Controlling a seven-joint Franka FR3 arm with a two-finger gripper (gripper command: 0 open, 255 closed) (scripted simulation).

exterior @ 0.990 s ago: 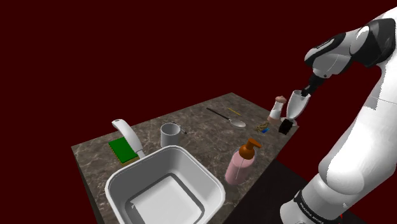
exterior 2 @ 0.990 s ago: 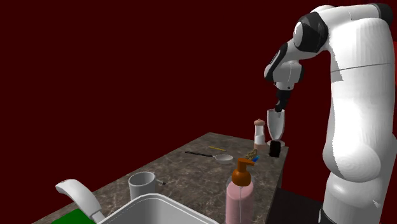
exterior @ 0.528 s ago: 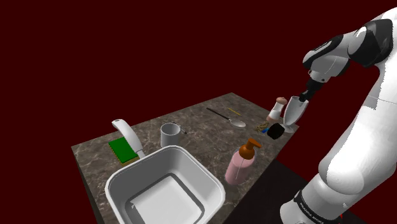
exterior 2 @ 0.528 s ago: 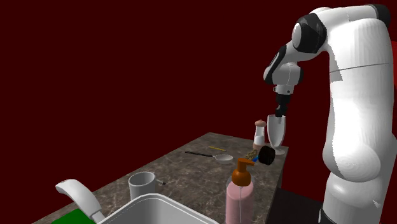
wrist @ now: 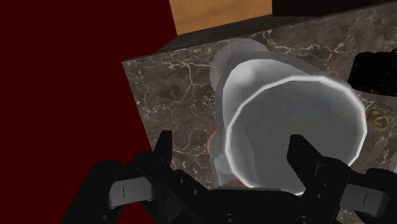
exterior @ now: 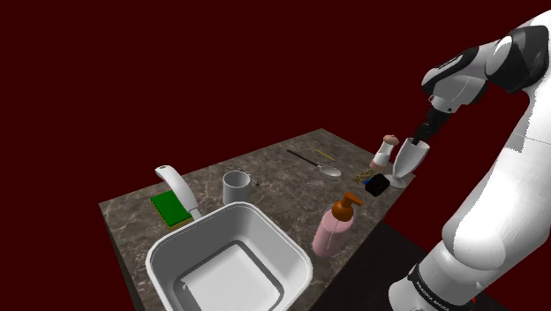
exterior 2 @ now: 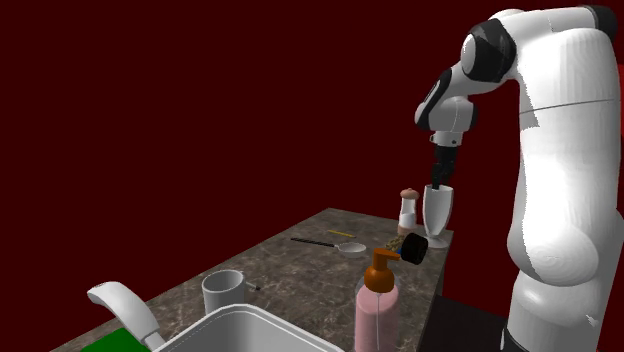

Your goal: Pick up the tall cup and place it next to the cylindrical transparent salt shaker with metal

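The tall pale cup (exterior: 408, 163) stands upright at the counter's corner, close beside the salt shaker (exterior: 383, 154) with its brownish top. In the second exterior view the cup (exterior 2: 437, 212) sits just right of the shaker (exterior 2: 407, 210). My gripper (exterior: 422, 134) hangs straight over the cup's rim, and in the second exterior view the gripper (exterior 2: 441, 182) dips into the cup's mouth. In the wrist view the gripper (wrist: 233, 150) is open. One finger stands clear of the cup (wrist: 286, 127) on its outside, and the other finger lies over its mouth.
A black round object (exterior: 378, 184) lies tipped on the counter right by the cup's foot. Further along are a spoon (exterior: 330, 171), a pink soap dispenser (exterior: 336, 226), a white mug (exterior: 236, 186), a sink (exterior: 168, 249), a faucet (exterior: 177, 187) and a green sponge (exterior: 170, 208). The counter's edge runs just behind the cup.
The cup came down onto the counter beside the shaker and the fingers opened off it. The black object tipped over and shifted towards the dispenser.
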